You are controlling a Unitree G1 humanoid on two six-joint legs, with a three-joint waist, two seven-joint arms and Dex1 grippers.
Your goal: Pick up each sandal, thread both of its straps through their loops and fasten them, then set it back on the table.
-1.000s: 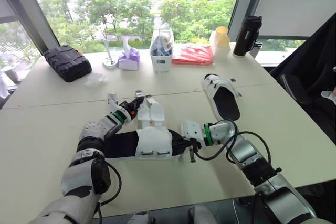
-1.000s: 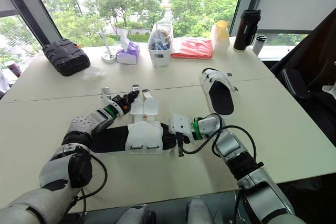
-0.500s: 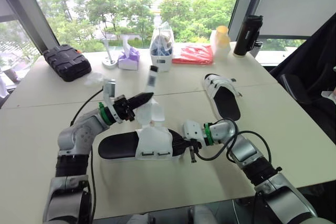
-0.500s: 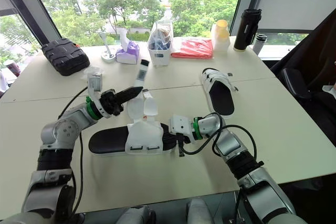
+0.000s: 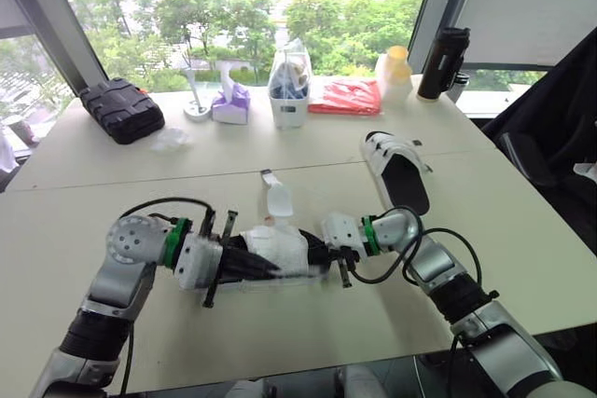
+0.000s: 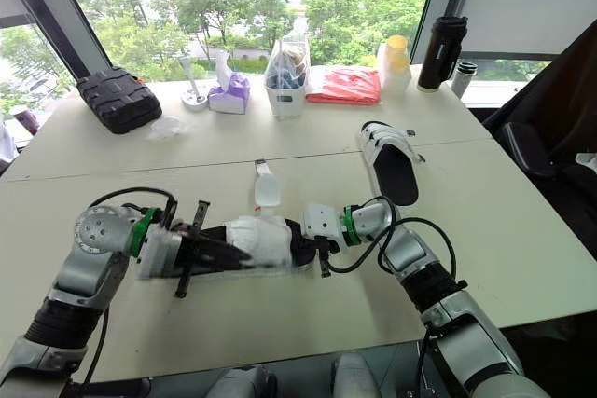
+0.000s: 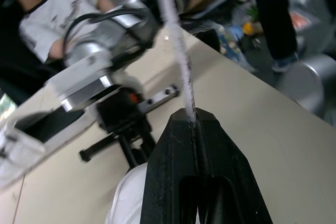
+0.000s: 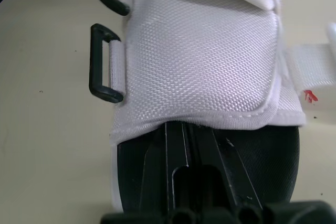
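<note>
A black-soled sandal with a white upper (image 5: 278, 247) lies in the middle of the table (image 5: 84, 221). My left gripper (image 5: 269, 270) reaches across above it, shut on one white strap (image 7: 178, 61), which shows edge-on rising from the fingertips. The other strap (image 5: 277, 199) lies flat toward the window. My right gripper (image 8: 186, 129) is shut on nothing, its fingers tucked into the sandal on top of the black sole at its right end, just under the white upper. Two black loops (image 8: 105, 64) hang on the upper's side. A second sandal (image 5: 399, 170), straps fastened, rests further right.
Along the window stand a black case (image 5: 121, 111), a tissue box (image 5: 229, 104), a white bin (image 5: 287, 90), a red packet (image 5: 343, 97), a yellow-lidded bottle (image 5: 395, 70) and a black flask (image 5: 440, 62). A person in a white shirt (image 7: 47, 9) sits beyond the table.
My left arm has swung from holding the strap on the sandal's window side to reaching across above the upper, strap still gripped. The right gripper has stayed on the sole.
</note>
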